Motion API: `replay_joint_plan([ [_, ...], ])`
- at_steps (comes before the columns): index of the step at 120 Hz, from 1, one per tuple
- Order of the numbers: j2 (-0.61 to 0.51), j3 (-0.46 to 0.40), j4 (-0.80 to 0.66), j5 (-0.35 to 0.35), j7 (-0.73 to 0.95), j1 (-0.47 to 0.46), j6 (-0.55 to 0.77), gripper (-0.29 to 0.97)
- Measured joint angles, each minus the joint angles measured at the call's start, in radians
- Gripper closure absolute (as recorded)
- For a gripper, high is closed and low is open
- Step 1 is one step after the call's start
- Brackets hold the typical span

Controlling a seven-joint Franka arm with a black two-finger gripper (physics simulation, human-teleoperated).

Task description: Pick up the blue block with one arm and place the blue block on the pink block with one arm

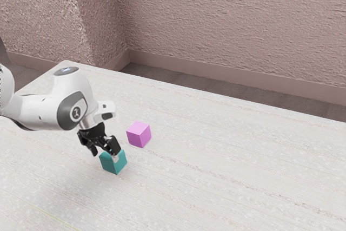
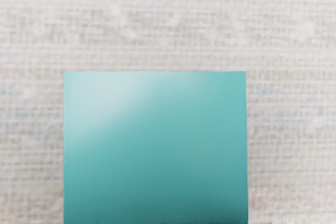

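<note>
Pincer (image 1: 108, 149) at the end of the white arm (image 1: 51, 109), pointed down and set right at the top of the blue block (image 1: 115, 163). Impossible to tell from the exterior view whether clamped on the block or merely standing about it. Blue block, teal in the render, on or barely above the bench (image 1: 232, 171), directly beneath the hand. In the wrist view, blue block (image 2: 155, 145) square to the frame and centred from side to side, suggesting good alignment with its sides. Pink block (image 1: 139, 134) near, toward the exterior view's right and a little farther back, apart from the blue block, upright, top face bare. Beyond, open bench and a rough plaster wall (image 1: 243, 20).

Step in hand, by judgement: securing the grasp, ahead of the lift. For a sound result:
- Grip on two opposite flat faces, never on corners.
- Hold taken well down the sides.
- Firm closure before any rise.
- Straight lift to above the pink block's height before any sideways travel.
- Block kept level, for a flat, centred landing on the pink top.

Main risk: a sideways sweep too low, knocking the pink block away.
</note>
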Motion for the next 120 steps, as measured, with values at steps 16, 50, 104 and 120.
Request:
replay_joint_plan([
  [16,0.012,0.001,0.002,0.031,-0.009,0.000,-0.009,0.00],
  [50,0.036,0.002,0.036,0.050,-0.030,0.001,-0.016,0.01],
  [104,0.123,0.000,0.099,0.048,-0.046,0.001,-0.015,0.01],
  [120,0.131,-0.003,0.100,0.047,-0.049,-0.002,-0.013,0.01],
])
